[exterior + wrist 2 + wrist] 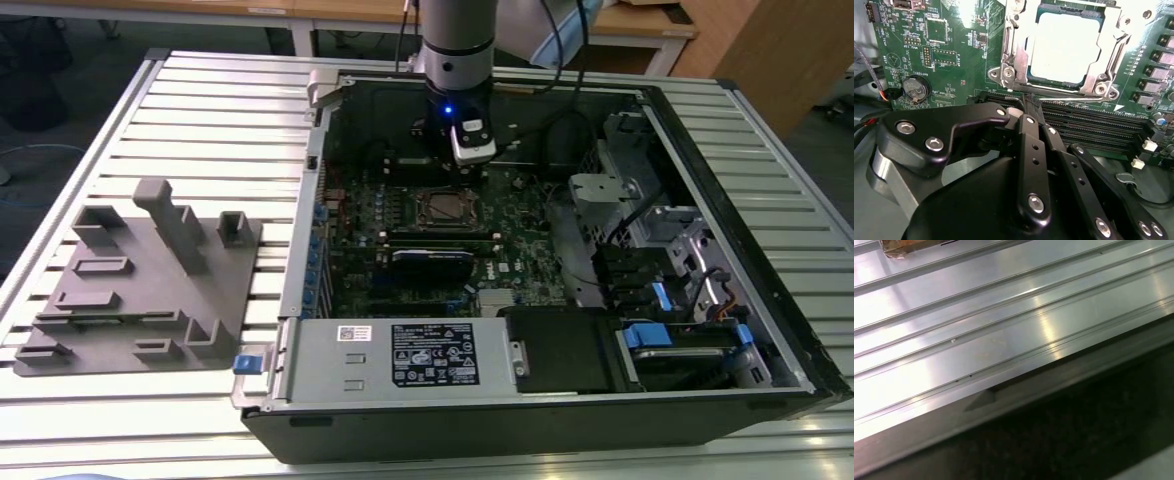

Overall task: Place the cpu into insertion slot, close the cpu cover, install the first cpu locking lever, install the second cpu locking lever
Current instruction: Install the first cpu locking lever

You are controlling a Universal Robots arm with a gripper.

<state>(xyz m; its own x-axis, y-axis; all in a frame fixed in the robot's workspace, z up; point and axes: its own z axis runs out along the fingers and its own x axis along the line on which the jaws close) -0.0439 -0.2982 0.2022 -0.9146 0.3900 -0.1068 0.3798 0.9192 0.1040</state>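
Observation:
The cpu shows as a pale square lying in the insertion slot on the green board inside the open computer case. The silvery cpu cover lies flat around it as a frame. My gripper hangs over the black memory slots just beside the socket. Its dark fingers are pressed together with nothing between them. In the exterior view the gripper reaches down into the case just behind the socket.
Long black memory slots and a coin battery flank the socket. A power supply box and drive cages crowd the case. A grey fixture plate lies on the ribbed metal table.

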